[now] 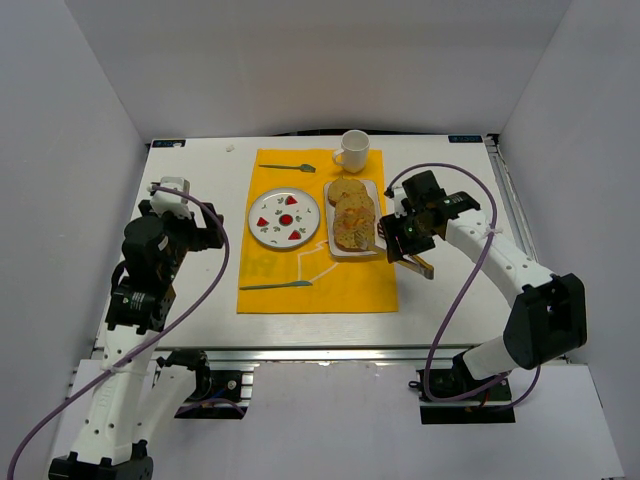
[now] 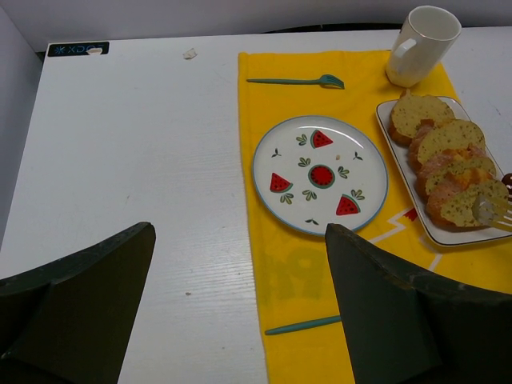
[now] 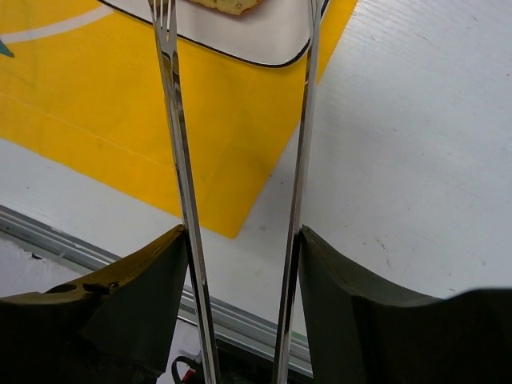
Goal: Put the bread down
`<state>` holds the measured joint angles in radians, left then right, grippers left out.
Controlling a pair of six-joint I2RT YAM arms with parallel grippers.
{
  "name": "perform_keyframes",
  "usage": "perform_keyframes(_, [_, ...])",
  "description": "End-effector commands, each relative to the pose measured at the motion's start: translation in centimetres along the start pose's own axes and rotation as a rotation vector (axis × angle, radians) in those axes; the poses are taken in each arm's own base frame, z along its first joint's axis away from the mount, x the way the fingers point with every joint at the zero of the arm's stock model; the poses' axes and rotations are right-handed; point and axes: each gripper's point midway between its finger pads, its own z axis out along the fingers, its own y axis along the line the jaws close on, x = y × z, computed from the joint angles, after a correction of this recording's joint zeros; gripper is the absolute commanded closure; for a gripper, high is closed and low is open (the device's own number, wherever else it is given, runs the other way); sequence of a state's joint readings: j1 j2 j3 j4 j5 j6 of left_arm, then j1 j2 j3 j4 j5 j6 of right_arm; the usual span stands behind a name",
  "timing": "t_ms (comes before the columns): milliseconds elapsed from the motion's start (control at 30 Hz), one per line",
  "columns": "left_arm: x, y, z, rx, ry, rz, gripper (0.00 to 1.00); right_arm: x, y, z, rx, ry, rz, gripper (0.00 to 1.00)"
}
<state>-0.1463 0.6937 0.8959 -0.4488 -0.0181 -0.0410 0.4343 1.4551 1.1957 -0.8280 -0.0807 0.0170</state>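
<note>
Lighting is bright, even and diffuse, coming from overhead. Shadows on the white surface are short and soft. The tongs show streaks of mirror glare. In both wrist views the near jaws appear dark and slightly soft.

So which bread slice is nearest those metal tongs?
The browned bread slice at the near end of the white rectangular tray; the others lie beyond, toward the white mug.

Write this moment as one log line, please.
left gripper: open, over table | right gripper: shut on tongs | tongs tips: at nearest bread slice | watermelon plate: empty
</note>
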Motion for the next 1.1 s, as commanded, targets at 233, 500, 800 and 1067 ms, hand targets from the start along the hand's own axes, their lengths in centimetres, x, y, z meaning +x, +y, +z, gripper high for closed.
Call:
perform_keyframes(233, [-0.6, 0.0, -0.6, 0.001, -0.018, 0.012, 0.02, -0.2, 1.9, 0.6, -0.103, -0.004, 0.001, 0.53])
perform_keyframes(500, [-0.3, 0.2, -1.0, -0.008, -0.011, 0.026, 0.02, -0.5, 2.5, -1.6, -0.116, -0.024, 0.031, 0.80])
perform_keyframes(800, [0.0, -0.2, -0.7, 0.012, -0.010, 0.014, 0.02, -0.9, 2.5, -4.5, -0.084, -0.044, 0.064, 0.79])
perform_keyframes(1067, [0.2, -0.2, -0.8, 0.015, -0.005, 0.012, 0.02, -3.4, 4.5, -6.7, -0.179, -0.122, 0.083, 0.80])
